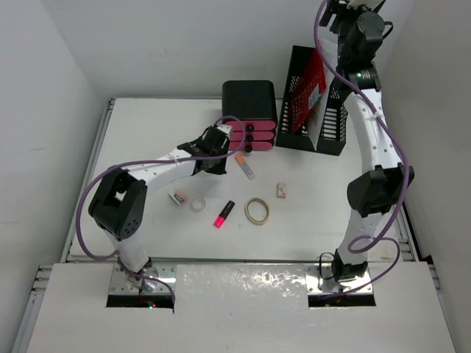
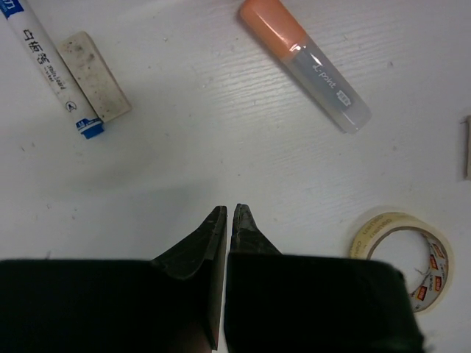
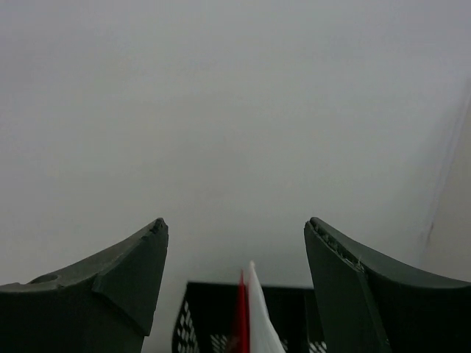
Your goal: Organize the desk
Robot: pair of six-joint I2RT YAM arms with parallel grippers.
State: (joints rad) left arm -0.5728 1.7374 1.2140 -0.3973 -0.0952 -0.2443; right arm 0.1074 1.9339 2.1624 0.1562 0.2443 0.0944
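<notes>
Desk, white and rail-edged, fills the middle of the top view, its long axis running left to right across the frame. At centre left the left gripper hangs over it, jaws pressed together on nothing. Scattered below lie one white marker, one eraser, one tape roll, one pink highlighter, one orange-capped pen, one tan ring and one small pale block. At top centre stands one black drawer unit with three pink drawers. At upper right, one mesh holder is partly crossed by the right arm; the right gripper is spread wide above it, empty
</notes>
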